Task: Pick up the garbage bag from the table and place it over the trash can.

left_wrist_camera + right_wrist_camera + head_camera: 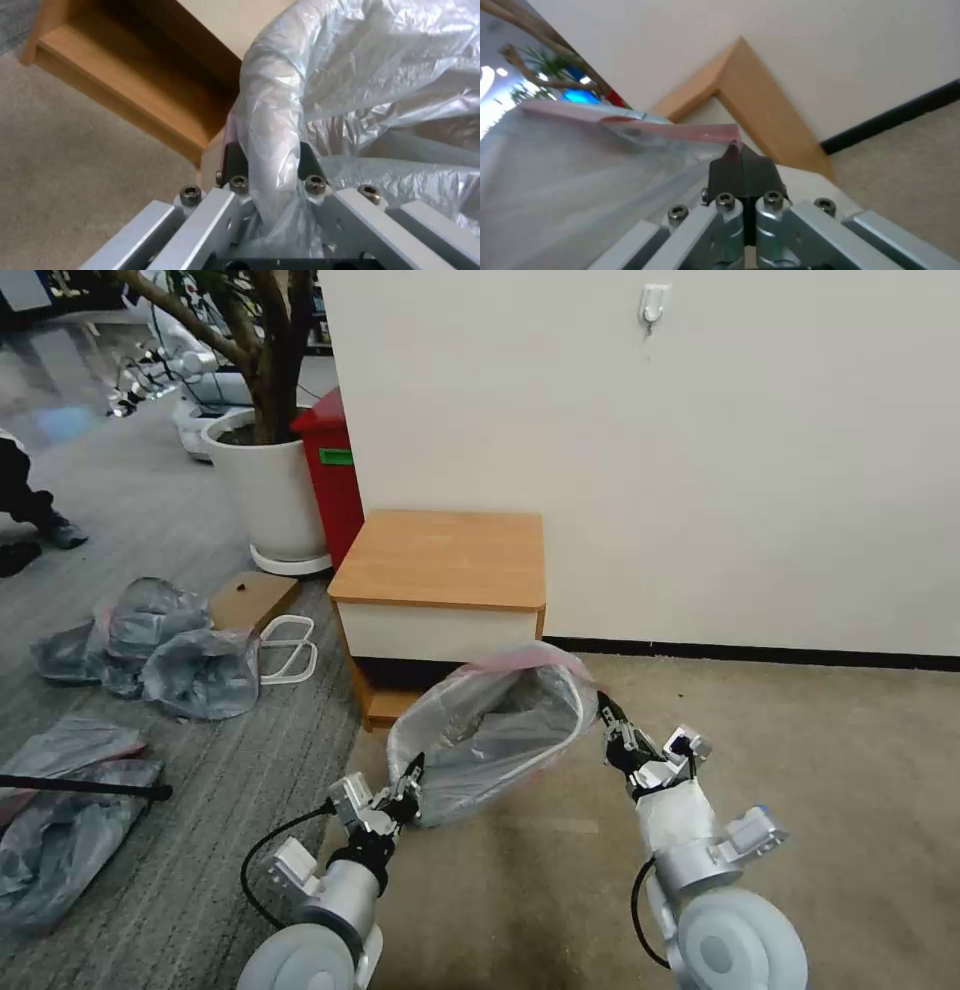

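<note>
The garbage bag (490, 730), translucent grey with a pink-red rim, hangs stretched open between my two grippers just in front of the table (440, 555). My left gripper (412, 778) holds its near-left edge. In the left wrist view its fingers (235, 157) stand a little apart with bunched plastic (375, 75) clamped between them, and my left gripper (271, 159) faces the table's shelf gap (125, 86). My right gripper (605, 715) is shut on the pink rim at the bag's right end, its black fingers pressed together (740, 157) on the garbage bag (580, 168). The trash can is hidden.
Darker grey bags (170, 645) lie on the carpet at the left, with more (60, 810) nearer me under a black rod (85, 788). A cardboard piece (250, 600), a white wire frame (285, 648), a plant pot (265, 485) and a red bin (335, 470) stand left of the table. Bare brown floor lies to the right.
</note>
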Controlling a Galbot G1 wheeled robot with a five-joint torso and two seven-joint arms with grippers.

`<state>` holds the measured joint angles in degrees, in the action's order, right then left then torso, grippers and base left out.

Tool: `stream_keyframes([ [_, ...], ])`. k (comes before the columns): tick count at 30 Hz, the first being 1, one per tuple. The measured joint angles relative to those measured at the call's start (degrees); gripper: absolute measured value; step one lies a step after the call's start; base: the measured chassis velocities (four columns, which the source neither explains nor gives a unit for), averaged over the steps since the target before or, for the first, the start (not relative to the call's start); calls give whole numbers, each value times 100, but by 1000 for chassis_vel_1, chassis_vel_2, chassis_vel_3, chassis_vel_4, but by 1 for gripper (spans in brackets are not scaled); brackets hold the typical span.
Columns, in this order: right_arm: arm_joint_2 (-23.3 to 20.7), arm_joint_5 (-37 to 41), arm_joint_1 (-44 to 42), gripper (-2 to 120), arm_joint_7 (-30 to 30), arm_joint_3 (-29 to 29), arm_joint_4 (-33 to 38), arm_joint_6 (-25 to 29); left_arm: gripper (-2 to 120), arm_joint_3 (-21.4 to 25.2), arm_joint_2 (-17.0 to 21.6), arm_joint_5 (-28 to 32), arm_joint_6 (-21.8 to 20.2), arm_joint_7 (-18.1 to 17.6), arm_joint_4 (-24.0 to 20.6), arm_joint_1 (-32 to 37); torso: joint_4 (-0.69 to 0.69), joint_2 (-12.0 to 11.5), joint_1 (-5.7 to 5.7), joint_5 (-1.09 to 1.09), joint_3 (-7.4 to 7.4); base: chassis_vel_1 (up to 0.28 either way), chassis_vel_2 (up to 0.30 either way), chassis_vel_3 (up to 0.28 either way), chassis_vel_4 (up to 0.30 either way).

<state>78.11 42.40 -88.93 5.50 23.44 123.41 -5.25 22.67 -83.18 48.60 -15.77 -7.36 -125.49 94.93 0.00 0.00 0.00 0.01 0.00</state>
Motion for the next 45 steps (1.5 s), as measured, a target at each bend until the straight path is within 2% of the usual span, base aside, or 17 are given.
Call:
stream_keyframes([
  [10,-34,-979,-154,2,-18,100,-194,-8,5,-8,-16,-1,19,20,3,-16,0,0,0,0,0,0,0,0,0],
  [11,-36,-1086,-225,9,-101,125,-140,36,5,42,-16,8,30,19,21,-45,0,0,0,0,0,0,0,0,0],
  [12,-36,-1086,-225,9,-101,125,-140,36,5,42,-16,8,30,19,21,-45,0,0,0,0,0,0,0,0,0],
  [16,-28,-1278,-577,25,-293,155,204,175,4,224,1,149,41,-34,70,-151,0,0,0,-1,0,0,0,0,0],
  [17,-28,-1278,-577,25,-293,155,204,175,4,224,1,149,41,-34,70,-151,0,0,0,-1,0,0,0,0,0],
  [20,19,-1554,-783,39,-356,172,399,335,4,301,42,224,30,-96,123,-226,0,0,0,-2,0,0,0,0,0],
  [22,32,-1675,-817,43,-374,189,427,401,4,315,55,234,24,-113,137,-246,0,0,0,-1,0,0,0,0,0],
  [24,58,-1905,-891,54,-425,243,473,556,4,332,80,245,8,-146,167,-286,0,0,0,-1,0,0,0,0,0],
  [28,61,-1934,-940,63,-452,260,507,608,4,341,92,248,3,-162,189,-304,0,0,0,-1,0,0,0,0,0],
  [30,52,-1934,-981,75,-541,263,509,688,4,341,100,249,-3,-170,213,-318,0,0,0,-1,0,0,0,0,0],
  [32,20,-1934,-1011,83,-667,256,500,755,4,332,108,247,-8,-176,238,-330,0,0,0,-1,0,0,0,0,0],
  [33,20,-1934,-1011,83,-667,256,500,755,4,332,108,247,-8,-176,238,-330,0,0,0,-1,0,0,0,0,0],
  [36,-64,-1994,-1034,96,-869,226,480,865,4,325,131,232,-14,-182,269,-346,0,0,0,-1,0,0,0,0,0],
  [45,-390,-1836,-532,100,-1011,256,238,771,4,291,243,102,-79,-119,247,-318,0,0,0,0,0,0,0,0,0],
])
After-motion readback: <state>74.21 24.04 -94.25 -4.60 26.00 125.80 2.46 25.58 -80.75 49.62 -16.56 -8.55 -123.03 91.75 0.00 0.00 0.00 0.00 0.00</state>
